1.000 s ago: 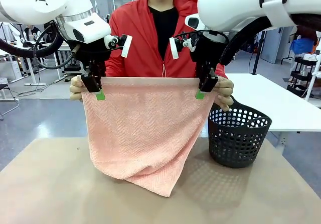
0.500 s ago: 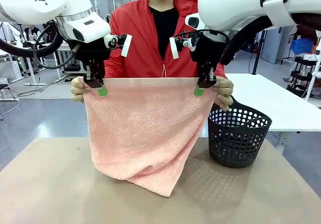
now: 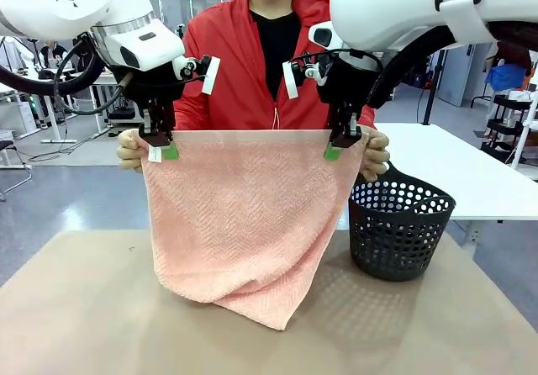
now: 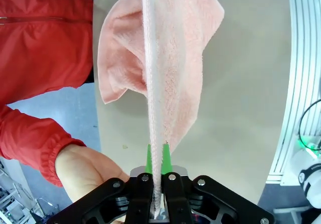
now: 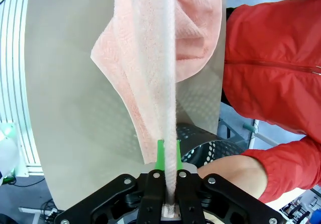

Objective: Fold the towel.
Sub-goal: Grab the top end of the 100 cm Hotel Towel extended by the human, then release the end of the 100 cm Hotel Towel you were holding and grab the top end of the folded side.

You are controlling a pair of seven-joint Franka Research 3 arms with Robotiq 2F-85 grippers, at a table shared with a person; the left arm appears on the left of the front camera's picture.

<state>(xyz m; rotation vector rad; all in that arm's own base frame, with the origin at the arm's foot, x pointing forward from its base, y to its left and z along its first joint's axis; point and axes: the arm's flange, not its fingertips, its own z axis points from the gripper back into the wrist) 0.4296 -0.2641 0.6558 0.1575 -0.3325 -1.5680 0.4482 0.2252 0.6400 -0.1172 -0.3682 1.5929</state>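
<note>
Front view: left end effector (image 3: 160, 148) and right end effector (image 3: 338, 146) clamp the towel's (image 3: 244, 224) top corners. This stretches its top edge for folding.

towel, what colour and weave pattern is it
Salmon pink towel with a herringbone texture; clearest in the front view.

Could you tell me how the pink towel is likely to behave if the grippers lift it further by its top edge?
Probably floppy: the towel hangs limp from the left gripper and right gripper, its lower end bunching on the table. Its terry pile likely resists slipping from the closed jaws.
</note>
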